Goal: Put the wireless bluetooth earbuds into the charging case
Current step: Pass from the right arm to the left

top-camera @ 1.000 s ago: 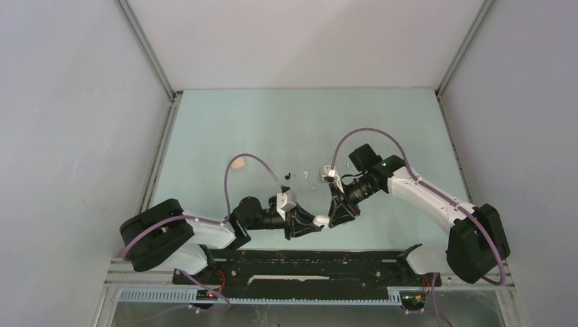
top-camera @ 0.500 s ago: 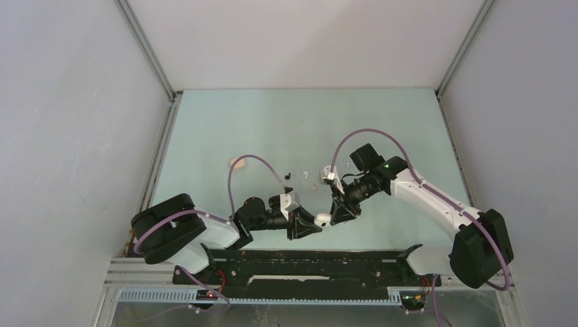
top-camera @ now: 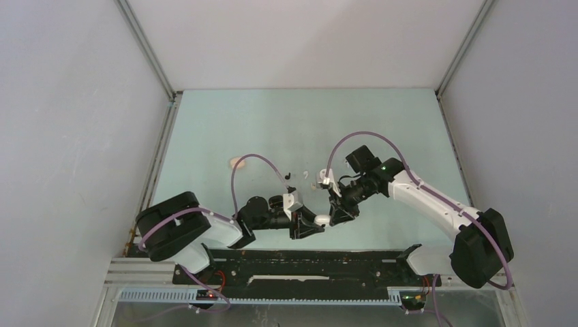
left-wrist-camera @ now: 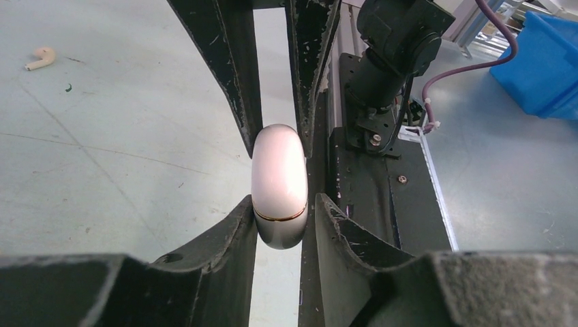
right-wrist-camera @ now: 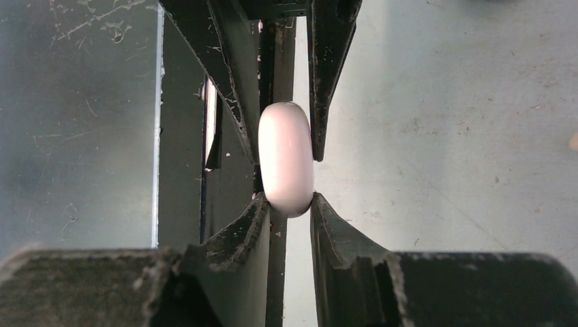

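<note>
The case (left-wrist-camera: 279, 180) is held shut between the two arms. It is clamped at one end by the right gripper (right-wrist-camera: 289, 197), while the left gripper (left-wrist-camera: 286, 201) is set narrowly about the other end; whether it presses cannot be told. The earbuds (top-camera: 306, 174) are seen loose on the table (top-camera: 272, 122), well apart from the case, so none appears to have been inserted and the case is yet to be opened.

Pale green tabletop (top-camera: 272, 122), plain white walls (top-camera: 68, 136) w/ alu corner posts (top-camera: 145, 48), blue bin (left-wrist-camera: 545, 61) off-table, even light.
</note>
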